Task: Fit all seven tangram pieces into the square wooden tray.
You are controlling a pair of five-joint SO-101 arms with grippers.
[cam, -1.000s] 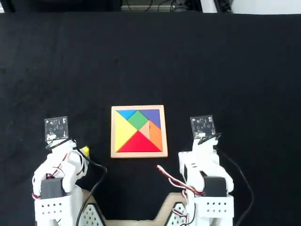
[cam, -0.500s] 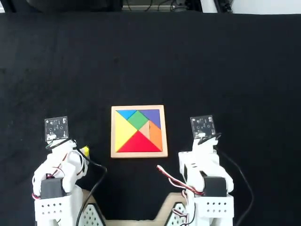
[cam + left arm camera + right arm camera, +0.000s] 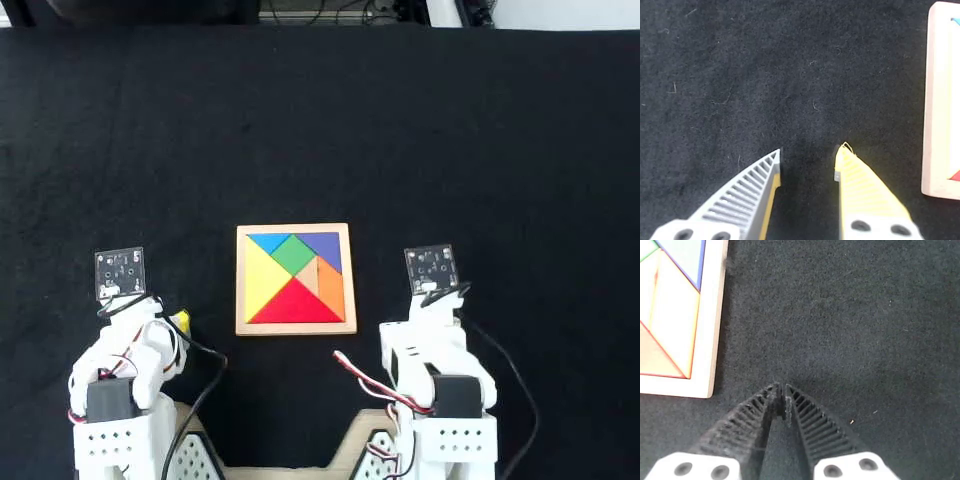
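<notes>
Left tool (image 3: 810,149) gapes empty, right tool (image 3: 781,387) is clenched on nothing, both beside the wooden tray (image 3: 707,340).

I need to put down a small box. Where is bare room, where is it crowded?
The black cloth beyond the wooden tray is bare across its whole width, also at both outer sides. Crowded: the strips from the tray to the left arm and right arm, and the near edge with cables.
</notes>
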